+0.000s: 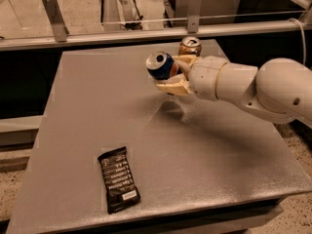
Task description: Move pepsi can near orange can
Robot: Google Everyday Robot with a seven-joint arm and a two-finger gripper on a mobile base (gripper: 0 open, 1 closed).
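The blue pepsi can (160,65) is held tilted, silver top toward the camera, above the grey table (97,111). My gripper (171,74) is shut on it, its cream fingers (173,87) around the can's body. The orange can (189,47) stands upright near the table's far edge, just behind and right of the gripper, partly hidden by it. The white arm (253,89) reaches in from the right.
A black snack bar wrapper (119,179) lies flat near the table's front left. A metal rail (146,32) with upright posts runs behind the table's far edge.
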